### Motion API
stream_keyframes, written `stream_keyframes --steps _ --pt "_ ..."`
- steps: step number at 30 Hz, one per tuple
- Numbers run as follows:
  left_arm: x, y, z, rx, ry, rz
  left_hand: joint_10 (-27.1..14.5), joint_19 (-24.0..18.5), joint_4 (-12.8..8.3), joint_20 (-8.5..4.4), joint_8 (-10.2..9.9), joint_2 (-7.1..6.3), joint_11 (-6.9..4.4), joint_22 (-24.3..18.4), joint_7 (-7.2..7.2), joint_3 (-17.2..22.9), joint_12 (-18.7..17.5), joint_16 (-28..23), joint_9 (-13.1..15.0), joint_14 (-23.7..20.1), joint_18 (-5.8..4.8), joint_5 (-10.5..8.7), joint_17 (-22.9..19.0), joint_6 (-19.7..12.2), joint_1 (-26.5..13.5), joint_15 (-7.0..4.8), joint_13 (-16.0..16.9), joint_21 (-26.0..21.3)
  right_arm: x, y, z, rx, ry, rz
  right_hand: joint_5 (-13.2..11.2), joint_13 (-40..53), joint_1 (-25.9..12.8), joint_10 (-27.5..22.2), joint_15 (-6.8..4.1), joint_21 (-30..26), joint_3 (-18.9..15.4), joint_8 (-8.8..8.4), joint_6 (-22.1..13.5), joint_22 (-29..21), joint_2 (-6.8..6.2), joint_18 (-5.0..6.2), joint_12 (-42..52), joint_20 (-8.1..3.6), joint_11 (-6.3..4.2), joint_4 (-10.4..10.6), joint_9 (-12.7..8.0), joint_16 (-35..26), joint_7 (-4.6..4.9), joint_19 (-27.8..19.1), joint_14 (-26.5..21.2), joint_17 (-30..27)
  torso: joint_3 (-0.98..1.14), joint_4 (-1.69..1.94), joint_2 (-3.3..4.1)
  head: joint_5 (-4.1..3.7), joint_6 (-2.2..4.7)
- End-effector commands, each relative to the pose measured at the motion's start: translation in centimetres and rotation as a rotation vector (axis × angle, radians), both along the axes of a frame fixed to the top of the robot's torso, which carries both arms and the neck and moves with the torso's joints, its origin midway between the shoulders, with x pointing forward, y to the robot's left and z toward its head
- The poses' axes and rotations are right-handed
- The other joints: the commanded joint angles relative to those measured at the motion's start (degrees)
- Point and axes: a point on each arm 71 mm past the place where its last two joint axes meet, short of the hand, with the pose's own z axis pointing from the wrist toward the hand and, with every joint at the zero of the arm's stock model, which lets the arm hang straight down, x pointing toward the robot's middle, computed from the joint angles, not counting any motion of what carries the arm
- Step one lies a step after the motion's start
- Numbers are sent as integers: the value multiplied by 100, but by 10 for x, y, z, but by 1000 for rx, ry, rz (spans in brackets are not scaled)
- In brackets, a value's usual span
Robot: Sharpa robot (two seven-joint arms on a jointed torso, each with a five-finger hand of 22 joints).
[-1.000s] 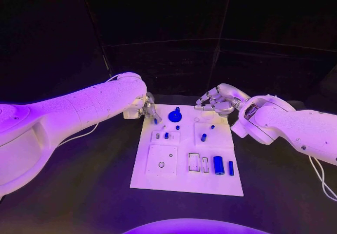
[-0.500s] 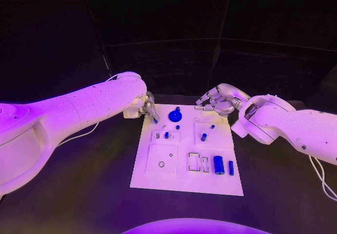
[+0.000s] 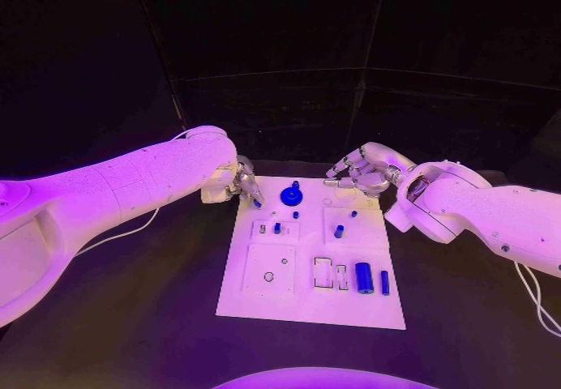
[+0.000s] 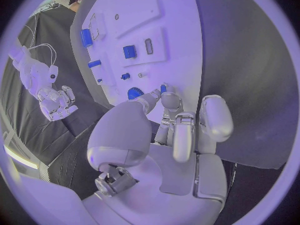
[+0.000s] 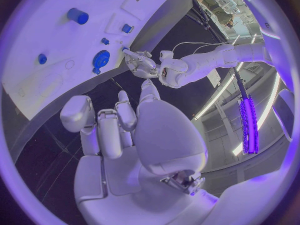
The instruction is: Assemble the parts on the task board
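Head view: task board (image 3: 306, 301) at table centre. Left hand (image 3: 241, 183) at its 11 o'clock corner, fingers pinching a small blue part (image 3: 257, 203). Right hand (image 3: 360, 174) at 1 o'clock, fingers curled, holding nothing. Round blue part (image 3: 291, 194) between them.

Left wrist view: fingertips (image 4: 167, 99) touch the part (image 4: 163, 88) at the board (image 4: 181, 20) edge.

Right wrist view: fingers (image 5: 106, 130) curled, apart from board (image 5: 50, 45).

hidden and unclear spots around the board

in the head view the left hand (image 3: 237, 183) covers the far left corner of the white board (image 3: 263, 296), and its fingertips pinch the small blue piece (image 3: 257, 202) there; the left wrist view shows the piece at the fingertips too.
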Motion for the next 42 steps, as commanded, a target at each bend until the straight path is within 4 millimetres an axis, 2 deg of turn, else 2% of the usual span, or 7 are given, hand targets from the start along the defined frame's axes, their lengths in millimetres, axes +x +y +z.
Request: stream_keyframes --steps 1,3,8,12,17,27,42 --pt "-2 2 5 -108 -49 64 87 49 -719 11 45 -27 -3 38 -28 832 61 40 25 595 -22 35 1509 -29 -97 4 60 18 1 -1 1 -2 0 5 45 12 34 25 -34 -14 -38 26 34 1 -3 44 31 -14 -31 13 6 -24 -32 14 367 373 6 8 -10 5 -10" --pt "-5 4 6 -142 -57 83 115 65 -727 7 61 -37 -6 63 -33 889 93 40 34 595 -27 41 1509 -31 -132 1 97 38 1 -1 1 -3 0 5 46 13 29 26 -34 -15 -42 29 37 -2 -2 44 32 -15 -32 18 6 -25 -32 13 367 371 7 12 -17 21 15" --pt "-17 9 8 -215 -99 113 155 77 -742 1 93 -63 -10 77 -43 972 136 40 52 595 -29 51 1509 -29 -196 -5 141 47 2 -3 0 -5 0 0 46 13 28 26 -34 -16 -43 29 38 -3 -2 45 32 -15 -32 19 6 -25 -32 12 367 371 0 42 -26 20 -11" --pt "-28 10 7 -254 -136 127 173 91 -752 -4 115 -82 -15 98 -50 1016 157 40 65 595 -33 52 1509 -25 -226 -11 164 63 3 -6 0 -5 -2 -5 46 8 25 23 -34 -16 -45 30 39 -2 -1 45 29 -15 -32 22 7 -29 -33 13 366 365 0 87 -42 -36 -4" --pt "-43 10 4 -250 -192 116 200 112 -769 -11 150 -115 -25 131 -60 1069 195 40 83 595 -39 55 1509 -18 -252 -19 208 89 4 -9 0 -5 -8 -13 47 -8 22 11 -35 -24 -47 31 41 -18 0 47 15 -15 -33 24 7 -40 -33 5 362 348 -3 113 -55 5 -24" --pt "-63 9 -4 -209 -233 74 219 127 -782 -21 198 -166 -37 151 -74 1134 220 40 108 595 -43 59 1509 -8 -293 -30 233 104 6 -12 0 -4 -13 -19 49 -29 22 -5 -35 -49 -48 32 41 -68 1 57 -3 -15 -33 26 7 -62 -33 -20 354 313 0 95 -48 75 -65" --pt "-73 4 -18 -123 -180 7 244 123 -825 -45 367 -323 -74 142 -122 1192 230 40 201 595 -40 6 1509 13 -347 -56 230 87 6 -11 0 -4 -13 -13 60 -8 -38 16 -38 -44 -87 36 42 -52 17 54 18 -19 -34 75 5 -62 -35 -13 354 319 1 89 -43 45 -104"
